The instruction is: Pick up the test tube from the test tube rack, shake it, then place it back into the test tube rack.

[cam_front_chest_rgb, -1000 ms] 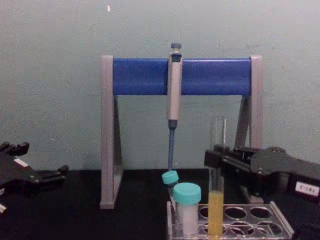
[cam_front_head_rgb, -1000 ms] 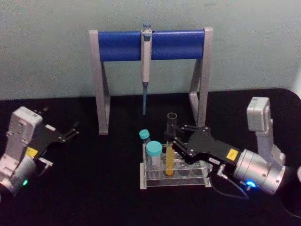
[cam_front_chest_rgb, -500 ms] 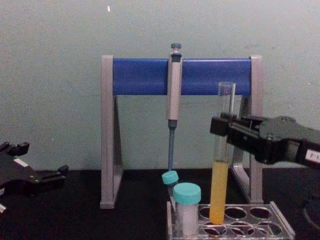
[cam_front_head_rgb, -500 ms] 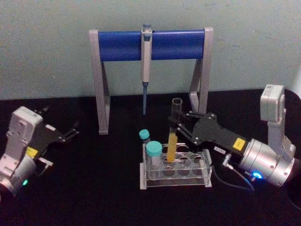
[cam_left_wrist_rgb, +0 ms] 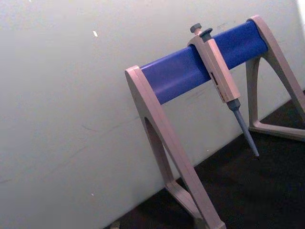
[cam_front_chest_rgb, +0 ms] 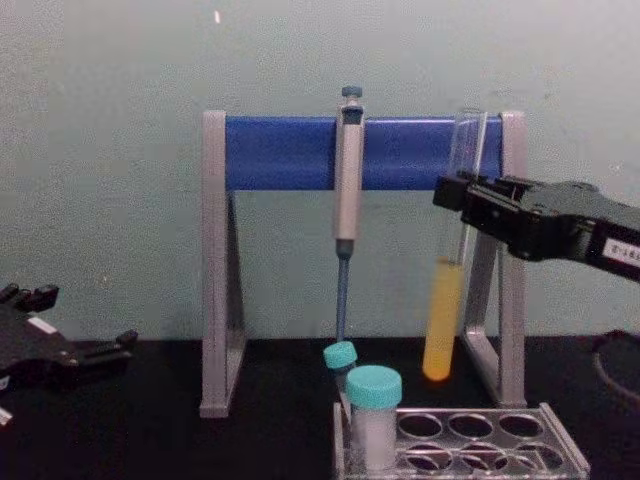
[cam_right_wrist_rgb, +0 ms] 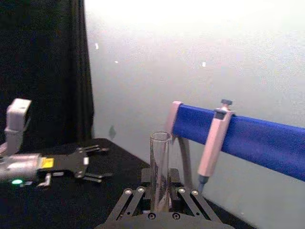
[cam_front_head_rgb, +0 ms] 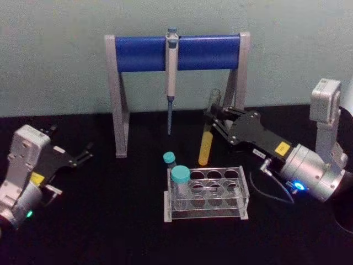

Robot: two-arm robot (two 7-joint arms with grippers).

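You've got the right gripper (cam_front_head_rgb: 213,118) pinching the tube (cam_front_head_rgb: 204,147) high above the rack (cam_front_head_rgb: 207,212), centre frame, clear for shaking; left gripper (cam_front_head_rgb: 83,153) sits spread, lower left.

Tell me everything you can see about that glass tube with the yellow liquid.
The test tube is tall, slender clear glass, open at the top, with yellow-orange liquid in its rounded lower part. The right claw grips its empty upper part. It hangs slightly tilted in the air, clear above the test tube rack, touching nothing else.
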